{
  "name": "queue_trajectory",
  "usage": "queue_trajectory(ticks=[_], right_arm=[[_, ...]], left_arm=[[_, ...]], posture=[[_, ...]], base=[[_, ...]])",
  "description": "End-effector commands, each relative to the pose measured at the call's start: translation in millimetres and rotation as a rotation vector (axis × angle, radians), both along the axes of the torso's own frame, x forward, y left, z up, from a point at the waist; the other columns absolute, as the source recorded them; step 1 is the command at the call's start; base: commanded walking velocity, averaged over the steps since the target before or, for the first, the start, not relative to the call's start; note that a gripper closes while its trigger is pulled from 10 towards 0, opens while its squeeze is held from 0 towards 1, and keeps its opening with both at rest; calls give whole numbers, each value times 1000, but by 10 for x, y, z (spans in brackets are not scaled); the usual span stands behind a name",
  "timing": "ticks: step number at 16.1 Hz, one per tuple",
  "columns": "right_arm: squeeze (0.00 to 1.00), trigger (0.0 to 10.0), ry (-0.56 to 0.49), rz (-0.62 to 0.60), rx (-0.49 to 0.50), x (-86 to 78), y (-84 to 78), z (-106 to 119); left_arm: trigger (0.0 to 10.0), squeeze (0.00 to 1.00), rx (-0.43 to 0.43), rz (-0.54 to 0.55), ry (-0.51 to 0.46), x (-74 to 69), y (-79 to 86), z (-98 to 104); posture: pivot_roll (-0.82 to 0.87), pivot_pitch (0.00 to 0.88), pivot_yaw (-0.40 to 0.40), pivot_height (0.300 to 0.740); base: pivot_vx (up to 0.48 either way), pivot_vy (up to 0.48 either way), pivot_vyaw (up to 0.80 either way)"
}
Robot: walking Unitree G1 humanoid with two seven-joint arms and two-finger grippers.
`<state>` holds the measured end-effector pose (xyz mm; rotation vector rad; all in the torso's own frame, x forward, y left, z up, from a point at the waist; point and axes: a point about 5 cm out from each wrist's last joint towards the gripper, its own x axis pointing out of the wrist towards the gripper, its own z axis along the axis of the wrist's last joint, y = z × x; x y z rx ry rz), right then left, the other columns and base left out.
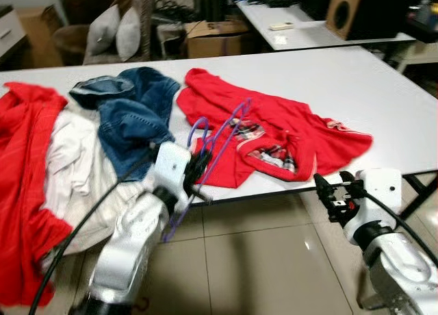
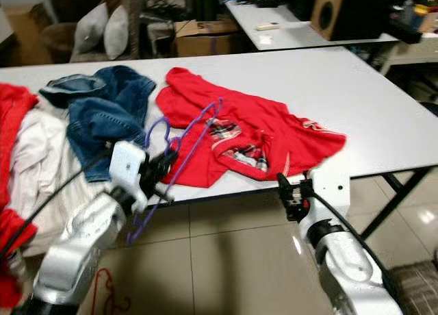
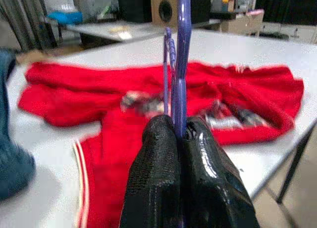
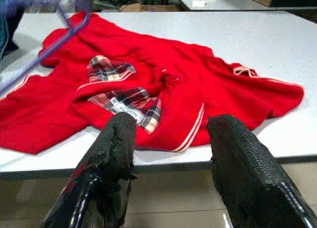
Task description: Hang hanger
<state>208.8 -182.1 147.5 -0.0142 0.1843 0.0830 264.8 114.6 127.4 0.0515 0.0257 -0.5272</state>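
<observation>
Purple hanger [image 3: 181, 64] top cut off by left wrist frame edge; lower end hidden between pinched fingers [image 3: 153, 178]. Red garment [image 1: 20, 192] at table's left cropped by frame. Background shelves blurred.

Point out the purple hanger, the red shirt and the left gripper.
purple hanger [image 1: 220, 145], left eye view, on its slanted arm over the shirt.
red shirt [image 1: 274, 116], left eye view, on its plain red body.
left gripper [image 3: 184, 139], left wrist view, where its fingertips pinch the hanger.
</observation>
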Motion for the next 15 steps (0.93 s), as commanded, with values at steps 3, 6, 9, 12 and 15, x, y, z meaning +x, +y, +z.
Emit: queue_trajectory(ticks=[3,6,9,12,15], right_arm=[[0,10000,-203,96,43,57,-6,340],[0,10000,-290,484,3,82,-12,605],[1000,10000,-258,802,-61,175,-43,761],[1000,10000,-120,1089,-156,234,-84,845],[1000,10000,-98,1185,-213,331,-57,871]], left_arm=[[10000,0,32,-45,-63,26,65,113],[10000,0,52,-210,-89,91,102,236],[10000,0,161,-513,-130,79,35,387],[10000,0,322,-714,-197,90,14,536],[10000,0,457,-800,-328,102,-62,706]], posture=[[-90,0,16,740],[-67,0,19,740],[-53,0,23,740],[-44,0,26,740],[-29,0,22,740]], base=[[0,0,-154],[0,0,0],[0,0,0],[0,0,0],[0,0,0]])
